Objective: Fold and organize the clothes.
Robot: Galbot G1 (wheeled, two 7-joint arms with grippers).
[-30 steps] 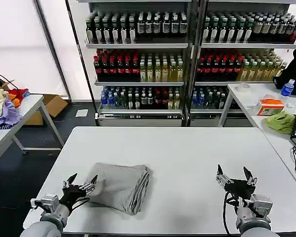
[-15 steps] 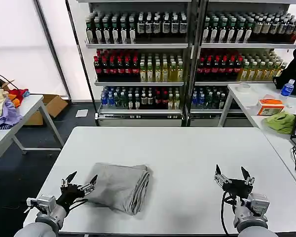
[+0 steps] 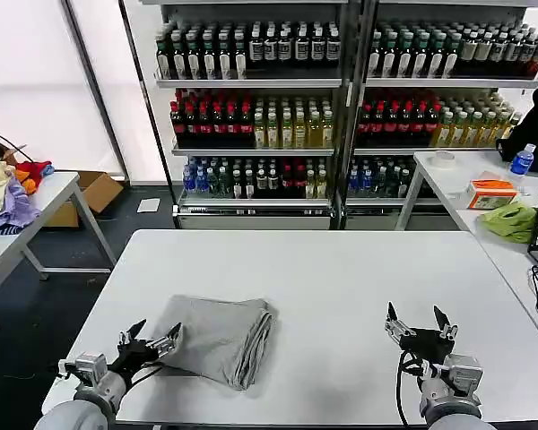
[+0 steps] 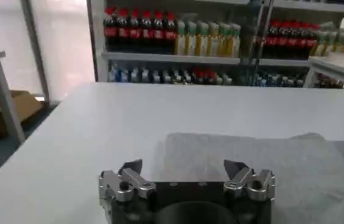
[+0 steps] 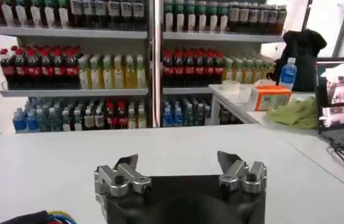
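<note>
- The left gripper (image 3: 149,339) sits at the near left edge of the white table (image 3: 341,269), its jaws spread wide and holding nothing, with the fingertips just beside the near left edge of the folded grey garment (image 3: 217,339).
- In the left wrist view the same left gripper (image 4: 184,169) shows its two fingers well apart, with the grey garment (image 4: 269,170) lying flat on the table right ahead of them.
- The right gripper (image 3: 420,321) hovers over the near right part of the table, jaws wide open and empty, well apart from the garment; bare tabletop lies between them.
- The right wrist view shows the right gripper (image 5: 178,167) open over bare table.
- The garment is a compact folded stack, left of the table's middle.
- To the right stands a side table (image 3: 457,184) with an orange box (image 3: 490,192), a green cloth (image 3: 511,220) and a blue bottle (image 3: 522,159).
- To the left, another table (image 3: 22,224) bears coloured garments (image 3: 9,193); a cardboard box (image 3: 94,193) sits on the floor beyond it.
- Farthest back, shelves of bottled drinks (image 3: 341,98) fill the wall.
</note>
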